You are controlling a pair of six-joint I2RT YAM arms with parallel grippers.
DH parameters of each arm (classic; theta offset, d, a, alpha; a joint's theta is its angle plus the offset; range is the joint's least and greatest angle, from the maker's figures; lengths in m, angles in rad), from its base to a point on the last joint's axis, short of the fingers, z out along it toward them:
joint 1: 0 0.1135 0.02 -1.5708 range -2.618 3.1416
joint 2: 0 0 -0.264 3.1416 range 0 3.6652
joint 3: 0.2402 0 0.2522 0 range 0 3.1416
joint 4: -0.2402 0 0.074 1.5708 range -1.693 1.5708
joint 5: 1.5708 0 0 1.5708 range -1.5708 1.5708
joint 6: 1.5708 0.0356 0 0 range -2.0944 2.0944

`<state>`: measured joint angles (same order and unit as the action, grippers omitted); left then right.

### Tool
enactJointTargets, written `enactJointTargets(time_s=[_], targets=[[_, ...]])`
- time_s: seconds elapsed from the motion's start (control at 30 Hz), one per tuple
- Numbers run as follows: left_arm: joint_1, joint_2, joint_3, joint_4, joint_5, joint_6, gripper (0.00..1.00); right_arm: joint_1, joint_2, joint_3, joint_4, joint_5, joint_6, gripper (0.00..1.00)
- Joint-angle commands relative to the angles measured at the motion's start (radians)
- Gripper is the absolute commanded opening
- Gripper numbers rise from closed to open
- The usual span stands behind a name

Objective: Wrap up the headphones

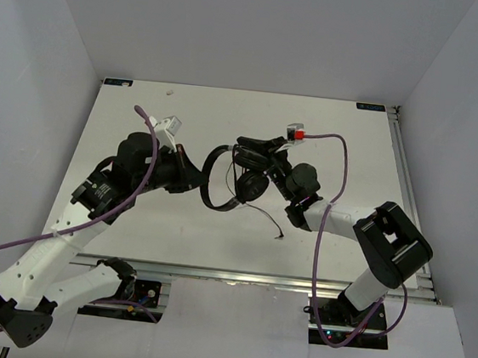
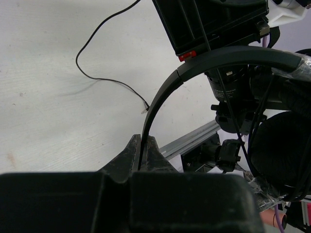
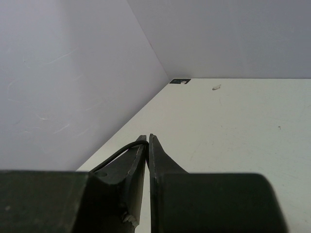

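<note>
The black headphones point(image 1: 222, 177) hang above the middle of the table between both arms. My left gripper point(image 1: 198, 177) is shut on the thin headband point(image 2: 160, 97), which curves up and right from its jaws in the left wrist view point(image 2: 144, 145). One round earcup point(image 1: 249, 184) hangs below the right gripper; it also shows in the left wrist view point(image 2: 284, 150). My right gripper point(image 1: 244, 143) is shut on the thin black cable point(image 3: 116, 154), pinched at the fingertips point(image 3: 147, 141). The cable's loose end point(image 1: 271, 219) trails onto the table, with its plug tip point(image 2: 144, 109).
White walls close in the white table point(image 1: 133, 211) on three sides. Thick purple robot cables point(image 1: 336, 168) loop over both arms. A metal rail point(image 1: 246, 276) runs along the table's near edge.
</note>
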<state>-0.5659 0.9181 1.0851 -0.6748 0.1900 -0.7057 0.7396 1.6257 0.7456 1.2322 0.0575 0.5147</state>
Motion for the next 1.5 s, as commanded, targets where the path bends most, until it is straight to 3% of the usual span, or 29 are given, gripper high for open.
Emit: enactJointTargets(time_s=[0.0, 0.2, 0.33, 0.4, 0.63, 0.8, 1.17, 1.47], targets=[[-0.009, -0.031, 0.002, 0.031, 0.078, 0.015, 0.0, -0.011, 0.009, 0.001, 0.098, 0.078, 0.015, 0.1], [-0.009, -0.007, 0.006, 0.021, 0.122, 0.086, 0.0, -0.018, 0.026, -0.014, 0.172, 0.077, 0.022, 0.08], [-0.009, 0.027, 0.017, -0.01, 0.169, 0.268, 0.0, -0.045, 0.012, -0.038, 0.184, 0.014, 0.002, 0.08], [-0.009, 0.046, 0.025, -0.04, 0.163, 0.361, 0.0, -0.074, -0.012, -0.065, 0.176, -0.087, 0.0, 0.08], [-0.009, 0.156, 0.018, -0.066, 0.003, 0.534, 0.0, -0.194, -0.073, 0.043, -0.206, -0.456, -0.038, 0.08], [-0.009, 0.205, 0.021, -0.042, -0.208, 0.661, 0.0, -0.201, -0.073, 0.173, -0.599, -0.55, -0.172, 0.08], [-0.022, 0.283, 0.032, 0.04, -0.569, 0.764, 0.0, -0.203, -0.089, 0.201, -0.849, -0.585, -0.318, 0.08], [-0.046, 0.344, -0.011, 0.131, -0.589, 0.818, 0.0, -0.203, -0.086, 0.3, -0.952, -0.685, -0.347, 0.08]])
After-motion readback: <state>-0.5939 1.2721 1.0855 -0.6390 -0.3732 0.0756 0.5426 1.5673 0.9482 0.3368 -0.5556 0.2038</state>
